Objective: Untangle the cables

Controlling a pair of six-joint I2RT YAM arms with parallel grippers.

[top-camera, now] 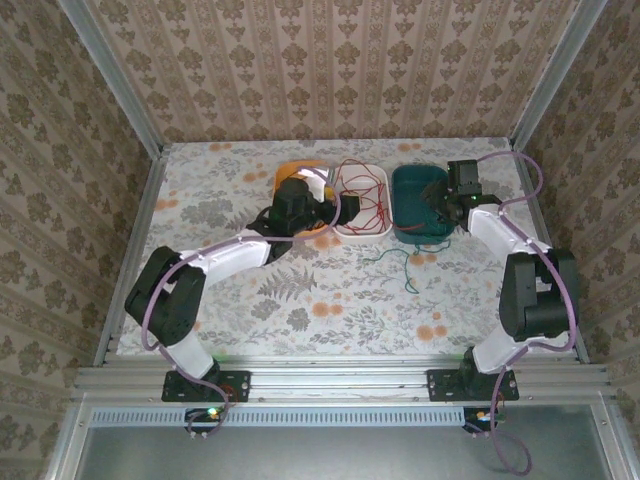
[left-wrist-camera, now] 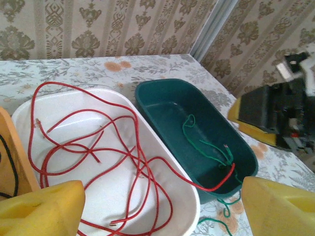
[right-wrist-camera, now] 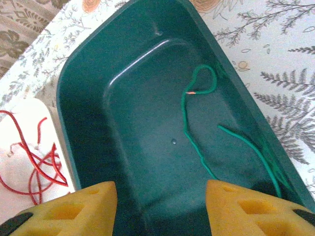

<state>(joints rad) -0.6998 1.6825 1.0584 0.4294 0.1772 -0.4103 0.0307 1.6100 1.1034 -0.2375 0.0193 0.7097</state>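
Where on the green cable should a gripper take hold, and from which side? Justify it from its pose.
Take the green cable on the loose stretch lying on the table outside the near rim of the green tray, coming straight down from above. That stretch lies flat in the open, likely clear of the red cable and tray walls.

Flat floral-print tabletop [top-camera: 300,300], cream with grey and orange. Far side, left to right in a row: oblong orange plastic tray [top-camera: 297,166], oblong white plastic tray [top-camera: 360,236], oblong dark green plastic tray [top-camera: 420,169]. Thin dark green wire [top-camera: 408,275] trailing off green tray's near rim onto bare tabletop.
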